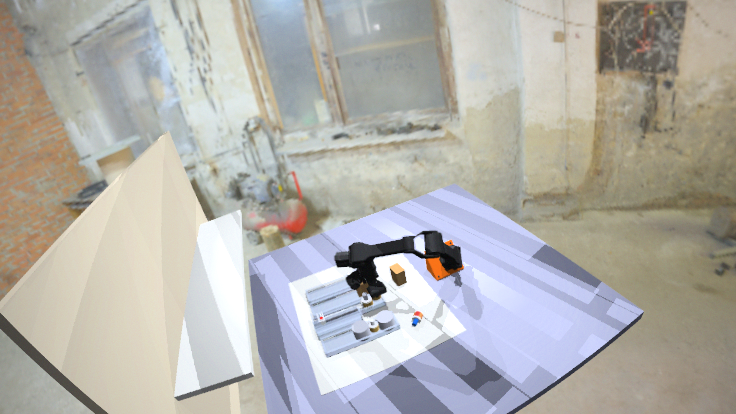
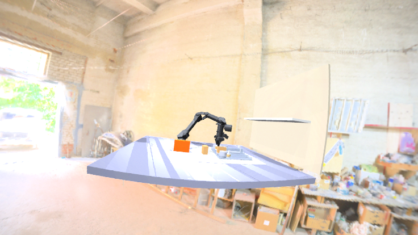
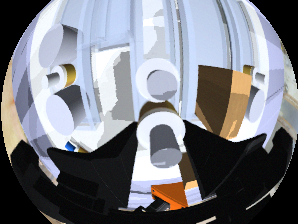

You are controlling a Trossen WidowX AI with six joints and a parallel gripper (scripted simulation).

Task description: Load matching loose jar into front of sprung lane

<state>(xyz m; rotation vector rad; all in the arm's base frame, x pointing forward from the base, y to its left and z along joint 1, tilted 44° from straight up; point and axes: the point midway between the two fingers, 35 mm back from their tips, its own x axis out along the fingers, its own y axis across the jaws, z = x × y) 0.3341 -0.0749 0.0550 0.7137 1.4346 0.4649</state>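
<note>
My gripper is shut on a jar with a white shoulder and grey-white cap. It holds the jar upright at the front of the rack. A similar jar with a white shoulder and cap stands in the lane just ahead of the held one. In the wrist view the held jar's brown-gold band comes right up to the jar ahead; contact cannot be told. The fingers and held jar hide the front stop. The held jar's base and height above the lane floor are hidden.
A brown box stands in the lane to the right in the wrist view. Grey cylinders and a gold-banded jar stand to the left. A tan block and a red-white-blue item are on the white mat.
</note>
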